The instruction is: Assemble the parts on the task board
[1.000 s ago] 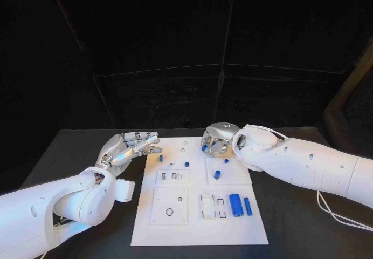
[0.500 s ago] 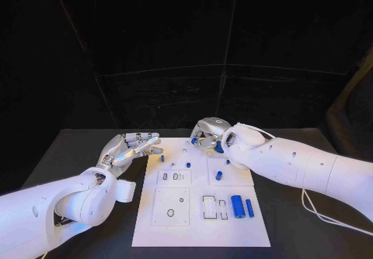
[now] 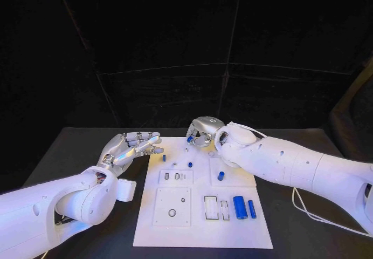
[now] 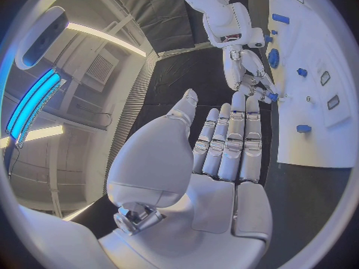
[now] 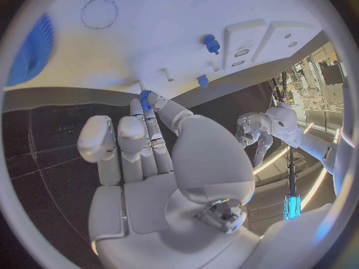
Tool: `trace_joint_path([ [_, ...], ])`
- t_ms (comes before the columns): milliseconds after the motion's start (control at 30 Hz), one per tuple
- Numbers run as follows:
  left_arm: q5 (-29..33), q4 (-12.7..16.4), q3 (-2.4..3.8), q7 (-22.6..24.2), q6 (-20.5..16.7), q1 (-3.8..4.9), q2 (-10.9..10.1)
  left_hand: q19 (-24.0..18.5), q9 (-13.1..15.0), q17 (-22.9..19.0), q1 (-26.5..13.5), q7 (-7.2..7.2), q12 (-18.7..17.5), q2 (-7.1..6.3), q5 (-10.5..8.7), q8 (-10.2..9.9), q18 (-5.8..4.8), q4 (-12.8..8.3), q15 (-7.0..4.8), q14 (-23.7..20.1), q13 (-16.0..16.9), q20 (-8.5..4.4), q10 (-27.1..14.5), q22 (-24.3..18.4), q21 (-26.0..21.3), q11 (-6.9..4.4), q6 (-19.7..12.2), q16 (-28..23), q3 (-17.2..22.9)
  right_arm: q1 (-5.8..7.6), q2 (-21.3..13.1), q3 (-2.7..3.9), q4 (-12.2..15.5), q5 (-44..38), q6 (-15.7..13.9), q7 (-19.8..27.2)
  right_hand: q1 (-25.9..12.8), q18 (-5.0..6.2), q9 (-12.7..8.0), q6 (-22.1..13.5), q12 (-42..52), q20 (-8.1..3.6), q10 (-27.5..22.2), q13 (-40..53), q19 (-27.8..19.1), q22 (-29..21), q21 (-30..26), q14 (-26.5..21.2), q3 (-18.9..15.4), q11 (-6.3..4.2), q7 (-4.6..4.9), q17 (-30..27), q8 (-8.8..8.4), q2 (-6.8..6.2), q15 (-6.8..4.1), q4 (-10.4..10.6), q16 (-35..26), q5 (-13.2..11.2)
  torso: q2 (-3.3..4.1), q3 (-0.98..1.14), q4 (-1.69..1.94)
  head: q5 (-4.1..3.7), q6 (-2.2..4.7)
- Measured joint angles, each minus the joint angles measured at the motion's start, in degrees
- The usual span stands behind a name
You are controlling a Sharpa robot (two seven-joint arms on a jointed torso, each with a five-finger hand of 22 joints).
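Observation:
The white task board (image 3: 198,226) lies mid-table. My right hand (image 3: 204,132) hovers over its far edge and pinches a small blue part (image 3: 191,139) at its fingertips; the right wrist view shows that part (image 5: 144,95) held just above the board (image 5: 149,36). My left hand (image 3: 132,147) hangs open beside the board's far left corner, fingers stretched out and holding nothing; its palm (image 4: 224,155) faces the board (image 4: 318,125). Small blue pegs (image 3: 164,158) (image 3: 190,163) (image 3: 221,175) stand on the board. Two blue cylinders (image 3: 239,207) (image 3: 251,209) lie near its right edge.
Recessed slots (image 3: 172,213) (image 3: 209,207) sit in the board's near half. A blue gear (image 5: 33,51) lies on the board near my right hand. A white cable (image 3: 311,213) trails on the black table (image 3: 77,145) at the right.
My right hand has moved left along the board's far edge, carrying the small blue part. The left hand has stayed where it was.

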Motion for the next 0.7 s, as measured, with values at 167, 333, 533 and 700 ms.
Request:
trace_joint_path([
  [167,0.0,-0.05,0.0,-0.13,0.08,0.08,0.02,0.0,0.0,0.0,0.0,0.0,0.0,0.0,0.0,0.0,0.0,0.0,0.0,0.0,0.0,0.0,0.0,0.0,0.0,0.0,0.0,0.0,0.0,0.0,0.8,0.0,-1.11,-0.55,0.55,-0.58,-0.3,0.0,-0.02,0.0,0.0,0.0,0.0,0.0,0.0,0.0,0.0,0.0,0.18,0.0,0.0,0.0,0.0,-0.3,0.0,0.18,0.0,0.0,0.04,0.0,0.0,0.04,-0.04],
  [333,0.0,-0.09,0.0,-0.23,0.19,0.16,0.04,0.0,0.0,0.06,0.0,0.0,0.0,0.0,0.0,0.0,0.0,0.0,0.0,0.0,0.0,0.0,0.0,0.0,0.0,0.0,0.0,-0.22,0.0,0.01,1.19,0.0,-1.7,-1.11,1.24,-1.15,-0.3,0.0,-0.02,0.0,0.0,0.0,-0.23,-0.03,0.0,0.03,0.1,0.0,0.25,0.22,0.0,-0.01,-0.01,-0.3,0.0,0.25,0.01,0.0,0.04,0.0,-0.01,0.03,-0.1],
  [533,-0.01,-0.15,0.0,-0.37,0.33,0.24,0.05,0.0,0.0,0.06,0.0,0.0,0.0,0.0,0.0,0.0,0.0,0.0,0.0,0.0,0.0,0.0,0.0,-0.04,0.0,0.0,0.0,-0.22,0.0,0.09,1.58,0.05,-1.92,-1.83,2.18,-1.9,-0.48,0.0,-0.07,-0.12,0.0,0.0,-0.37,-0.04,0.0,0.1,0.25,0.0,0.5,0.34,0.1,-0.35,-0.05,-0.91,0.0,0.51,0.21,-0.39,0.1,-0.01,-0.09,0.17,-0.17],
  [700,-0.01,-0.21,0.0,-0.48,0.44,0.3,0.06,0.0,0.0,0.06,0.0,0.0,0.0,0.0,0.0,0.0,0.0,0.0,0.0,0.0,0.0,0.0,0.0,-0.04,0.0,0.0,0.0,-0.22,0.0,0.13,1.78,0.05,-2.06,-2.23,2.67,-2.39,-1.53,0.01,-0.25,-2.5,0.0,0.61,-3.11,-0.13,-1.53,-1.85,-0.3,-0.65,0.17,0.78,0.66,-3.15,-0.34,-2.6,0.65,1.6,-1.16,-1.13,0.13,-0.03,-0.13,0.23,-0.27],
])
